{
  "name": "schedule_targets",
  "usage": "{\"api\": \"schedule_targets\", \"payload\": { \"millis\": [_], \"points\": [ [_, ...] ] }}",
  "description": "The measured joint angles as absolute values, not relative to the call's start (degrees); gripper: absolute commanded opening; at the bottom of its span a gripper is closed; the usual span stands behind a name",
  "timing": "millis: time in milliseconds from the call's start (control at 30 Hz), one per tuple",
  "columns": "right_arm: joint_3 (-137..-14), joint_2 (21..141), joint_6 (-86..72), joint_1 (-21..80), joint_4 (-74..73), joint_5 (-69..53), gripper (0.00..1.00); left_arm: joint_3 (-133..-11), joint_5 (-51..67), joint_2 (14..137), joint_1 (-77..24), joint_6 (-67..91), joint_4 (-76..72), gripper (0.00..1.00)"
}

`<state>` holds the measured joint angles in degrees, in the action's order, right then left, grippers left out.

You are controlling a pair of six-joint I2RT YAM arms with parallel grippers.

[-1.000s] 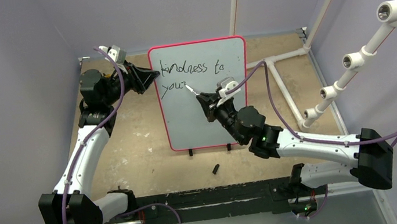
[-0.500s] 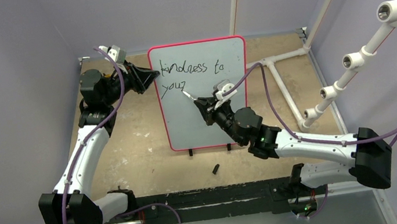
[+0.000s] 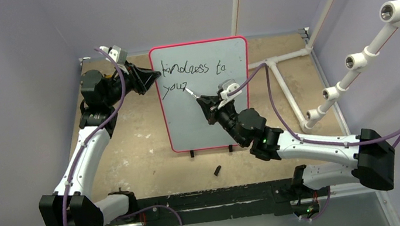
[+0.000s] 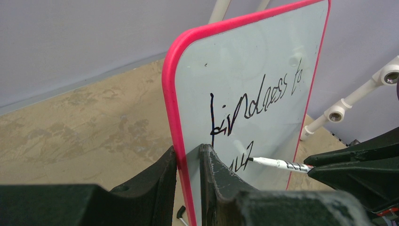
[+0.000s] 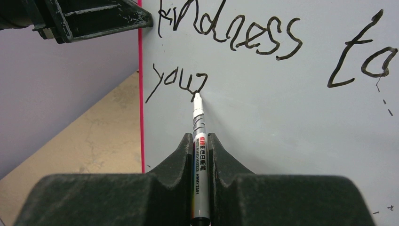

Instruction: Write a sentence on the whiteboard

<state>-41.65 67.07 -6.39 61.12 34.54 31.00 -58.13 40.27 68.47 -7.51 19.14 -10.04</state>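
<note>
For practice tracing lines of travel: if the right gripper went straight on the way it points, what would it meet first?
The whiteboard: the marker clamped in the right gripper points at its face, tip seemingly touching at the end of the sentence, nothing lies between.

The whiteboard is standing upright mid-worktop, nearer the far edge. My left pincer is gripping its left rim, one finger before it and one behind. My right pincer is sitting before the board's face, pinching a marker whose tip is touching the end of the sentence's second line. A cap is lying toward the near edge.
</note>
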Motion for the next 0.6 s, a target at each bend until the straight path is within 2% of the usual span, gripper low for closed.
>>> {"api": "schedule_targets", "payload": {
  "millis": [600],
  "points": [
    [-41.58,64.42,-6.46,61.12,33.43,34.87,0.0,-58.13,40.32,68.49,-7.51,19.16,-10.09,0.0]
  ]
}}
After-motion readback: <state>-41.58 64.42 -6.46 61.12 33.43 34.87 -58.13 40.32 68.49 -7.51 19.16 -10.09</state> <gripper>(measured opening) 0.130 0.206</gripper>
